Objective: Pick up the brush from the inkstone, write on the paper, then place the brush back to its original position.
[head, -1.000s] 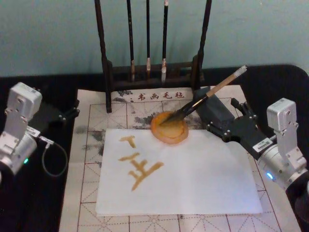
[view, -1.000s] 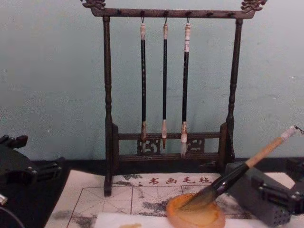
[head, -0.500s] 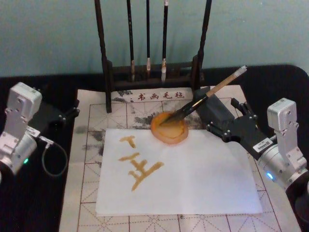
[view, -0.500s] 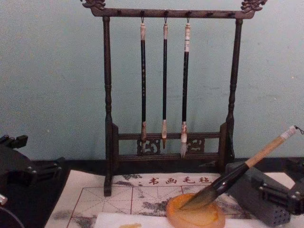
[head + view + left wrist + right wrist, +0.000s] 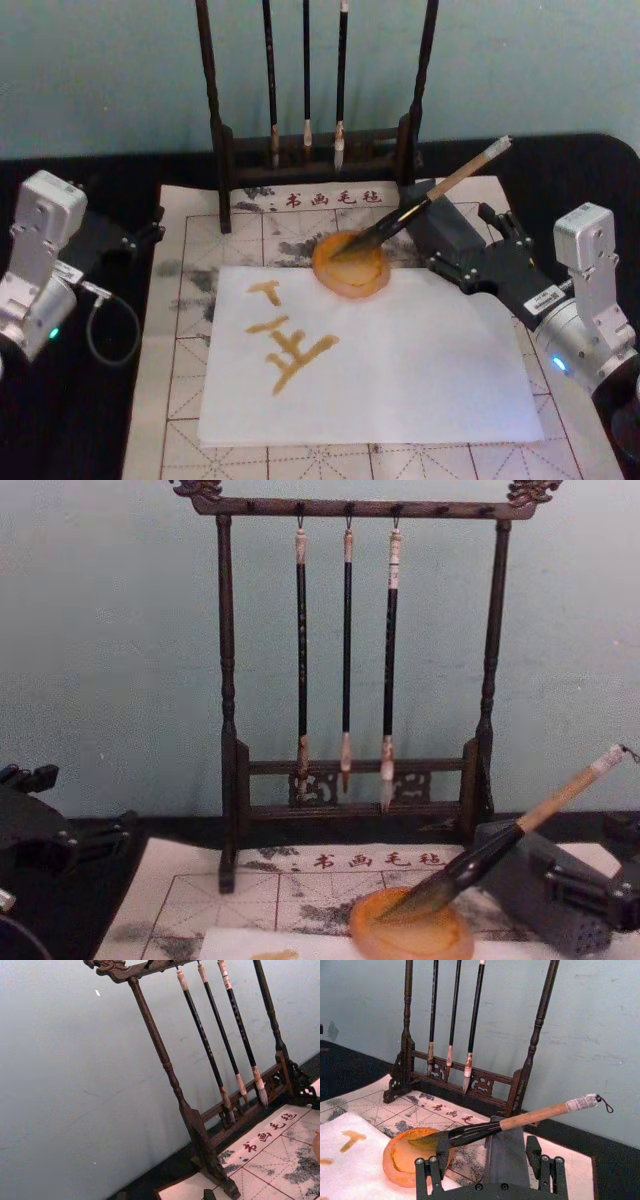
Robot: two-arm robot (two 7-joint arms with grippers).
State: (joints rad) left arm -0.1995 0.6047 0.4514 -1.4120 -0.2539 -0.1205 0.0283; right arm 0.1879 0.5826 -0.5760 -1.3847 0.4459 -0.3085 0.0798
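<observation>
Brush back in its dish
The right claw [image 5: 470, 262] stands open and has let go; the brush [image 5: 425, 200] just ahead of it has stayed resting in the inkstone [image 5: 350, 264], with writing on the paper [image 5: 400, 370]. The job looks done.

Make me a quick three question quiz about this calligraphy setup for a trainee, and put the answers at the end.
1. True or false: the brush lies with its tuft in the inkstone and its handle propped on the grey block.
2. How many thin brushes hang on the wooden rack?
3. Multiple choice: the yellowish strokes on the paper sit on its A) left part, B) right part, C) near edge.

Key:
1. True; the right gripper sits open near the grey block, not holding the brush.
2. Three.
3. A.
</observation>
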